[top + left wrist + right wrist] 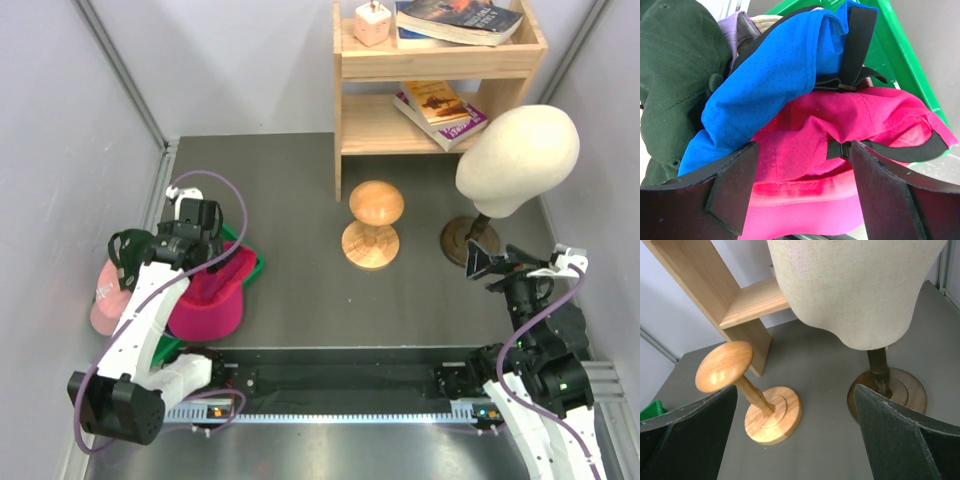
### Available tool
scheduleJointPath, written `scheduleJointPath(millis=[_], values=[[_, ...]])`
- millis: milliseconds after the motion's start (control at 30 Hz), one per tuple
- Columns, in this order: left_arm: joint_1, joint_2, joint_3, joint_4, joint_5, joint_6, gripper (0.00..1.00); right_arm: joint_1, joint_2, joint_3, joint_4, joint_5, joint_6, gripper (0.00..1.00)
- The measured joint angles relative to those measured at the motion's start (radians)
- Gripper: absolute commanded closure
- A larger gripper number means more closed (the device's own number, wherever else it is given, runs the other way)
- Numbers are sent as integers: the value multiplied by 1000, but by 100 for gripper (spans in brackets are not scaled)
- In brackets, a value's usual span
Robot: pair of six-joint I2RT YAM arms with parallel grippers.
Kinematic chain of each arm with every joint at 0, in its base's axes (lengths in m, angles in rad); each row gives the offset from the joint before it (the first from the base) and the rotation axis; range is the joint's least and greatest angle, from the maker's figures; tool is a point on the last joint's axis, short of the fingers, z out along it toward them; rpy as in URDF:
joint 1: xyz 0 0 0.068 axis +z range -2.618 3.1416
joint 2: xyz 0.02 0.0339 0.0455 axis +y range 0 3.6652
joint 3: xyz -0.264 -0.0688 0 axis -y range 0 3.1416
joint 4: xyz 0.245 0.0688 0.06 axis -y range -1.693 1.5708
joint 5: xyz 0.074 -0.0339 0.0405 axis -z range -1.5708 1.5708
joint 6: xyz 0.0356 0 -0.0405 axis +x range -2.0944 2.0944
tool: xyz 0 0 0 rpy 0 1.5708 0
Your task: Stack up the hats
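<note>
The hats lie piled in a green tray (901,56) at the table's left. In the left wrist view a blue cap (775,70) rests on a bright pink hat (810,150). A dark cap (675,65) lies to the left, and a bit of lavender cap (734,31) shows behind. From above I see the bright pink hat (212,295), a pale pink cap (102,303) and the dark cap (128,252). My left gripper (197,222) (805,192) is open, its fingers (732,185) on either side of the pink hat's crown. My right gripper (481,263) (795,440) is open and empty.
A round wooden stand (373,224) (725,365) stands mid-table. A cream mannequin head (520,158) (855,285) on a dark base stands at the right, close to my right gripper. A wooden shelf (440,90) with books is at the back.
</note>
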Motion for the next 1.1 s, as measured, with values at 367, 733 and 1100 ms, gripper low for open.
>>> scheduleJointPath(millis=[367,733,1100], values=[[-14,53,-2,2,-45,7,51,0,3,0,-7,0,0,0],[-22,141,-2,1,-84,6,64,0,6,0,-11,0,0,0],[-36,166,10,-31,-96,-3,100,0,6,0,-11,-5,-2,0]])
